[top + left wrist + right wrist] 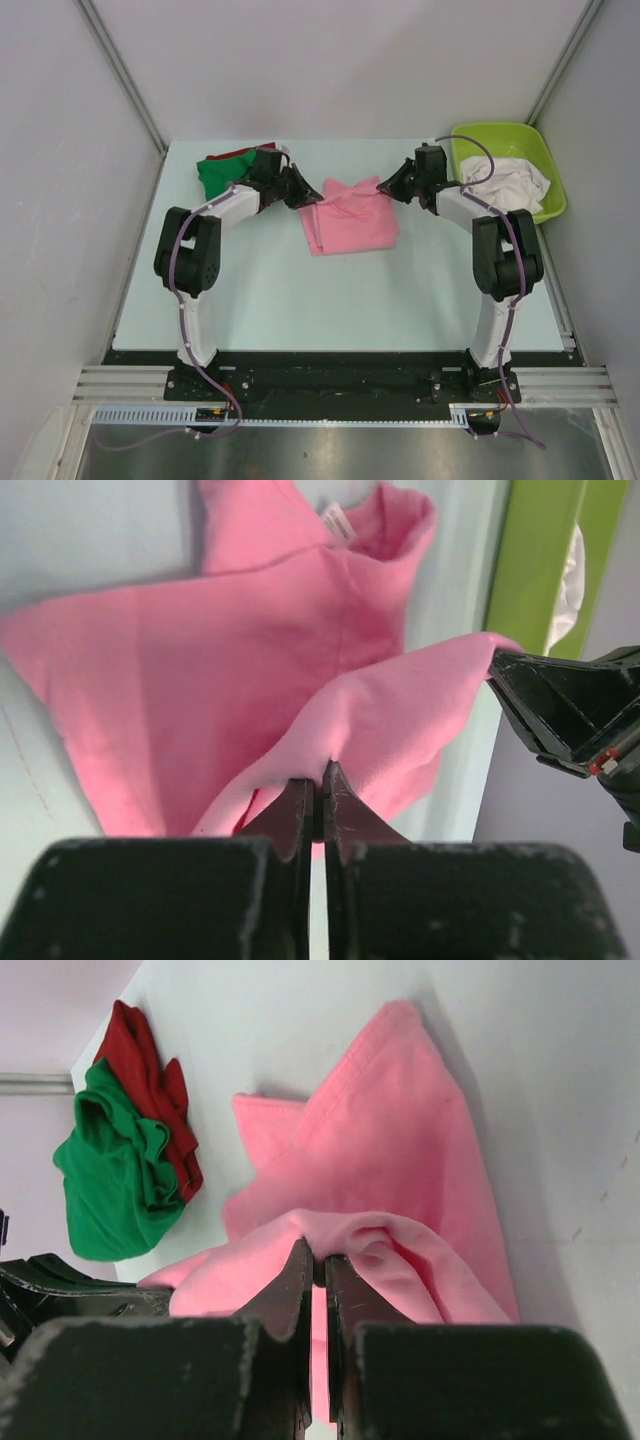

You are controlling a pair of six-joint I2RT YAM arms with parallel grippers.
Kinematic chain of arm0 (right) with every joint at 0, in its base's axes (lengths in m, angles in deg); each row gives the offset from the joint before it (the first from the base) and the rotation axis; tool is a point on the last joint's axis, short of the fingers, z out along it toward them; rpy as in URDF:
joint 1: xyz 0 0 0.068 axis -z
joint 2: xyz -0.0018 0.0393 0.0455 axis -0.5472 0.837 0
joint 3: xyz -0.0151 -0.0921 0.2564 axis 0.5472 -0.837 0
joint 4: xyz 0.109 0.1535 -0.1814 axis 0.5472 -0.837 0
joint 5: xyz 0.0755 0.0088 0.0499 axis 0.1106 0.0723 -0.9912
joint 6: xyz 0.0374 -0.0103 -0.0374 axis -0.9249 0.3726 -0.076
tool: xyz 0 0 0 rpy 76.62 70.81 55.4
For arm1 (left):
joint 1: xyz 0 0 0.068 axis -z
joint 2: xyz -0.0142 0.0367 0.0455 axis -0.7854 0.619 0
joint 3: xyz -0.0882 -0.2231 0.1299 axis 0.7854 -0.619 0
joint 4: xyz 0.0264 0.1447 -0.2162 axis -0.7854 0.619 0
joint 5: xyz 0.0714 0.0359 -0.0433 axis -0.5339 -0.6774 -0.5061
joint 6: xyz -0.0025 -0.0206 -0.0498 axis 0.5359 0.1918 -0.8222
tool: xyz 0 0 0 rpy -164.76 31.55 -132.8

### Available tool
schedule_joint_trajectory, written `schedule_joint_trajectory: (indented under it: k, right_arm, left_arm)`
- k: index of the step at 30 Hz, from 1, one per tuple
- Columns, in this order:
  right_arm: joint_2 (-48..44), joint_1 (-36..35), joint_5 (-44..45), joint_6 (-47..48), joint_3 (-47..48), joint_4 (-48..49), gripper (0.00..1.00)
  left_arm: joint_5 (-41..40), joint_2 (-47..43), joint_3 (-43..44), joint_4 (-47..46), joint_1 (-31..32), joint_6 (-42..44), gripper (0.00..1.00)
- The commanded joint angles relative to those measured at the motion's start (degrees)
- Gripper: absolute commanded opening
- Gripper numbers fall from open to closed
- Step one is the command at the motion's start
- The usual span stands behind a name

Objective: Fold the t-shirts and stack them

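A pink t-shirt point(350, 218) lies partly folded in the middle of the table, its small white neck label point(338, 522) showing. My left gripper point(303, 193) is shut on its far left edge point(330, 742) and my right gripper point(388, 186) is shut on its far right edge point(340, 1230); both pinch a raised fold of pink cloth. A green t-shirt point(218, 176) lies folded at the back left on a red t-shirt point(238, 155). The same green t-shirt point(115, 1175) and red t-shirt point(150, 1070) appear in the right wrist view. White t-shirts point(513, 182) fill the tub.
A lime-green plastic tub point(545, 160) stands at the back right corner, close behind my right arm. White walls enclose the table point(330, 300) on three sides.
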Motion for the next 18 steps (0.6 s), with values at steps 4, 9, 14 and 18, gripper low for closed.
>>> schedule_joint_trajectory:
  k: [4,9,14,18]
  right_arm:
    - [9.32,1.28,-0.13,-0.08,8.87,5.47,0.55]
    - [9.61,2.69,1.19,1.49,11.08,7.85,1.00]
    - [-2.22,1.29,5.67,9.56,7.04,5.59,1.00]
    - [-10.32,-4.76,10.32,20.90,5.63,-2.51,1.00]
  left_arm:
    - [-0.71,8.51,11.24,3.93,-3.41,3.11,0.79]
    - [-8.27,5.72,11.26,3.50,-3.50,5.83,1.00]
    - [-7.13,-1.13,2.24,2.80,-2.53,6.37,1.00]
    - [-6.78,-11.04,-9.20,-1.14,-0.77,6.02,1.00]
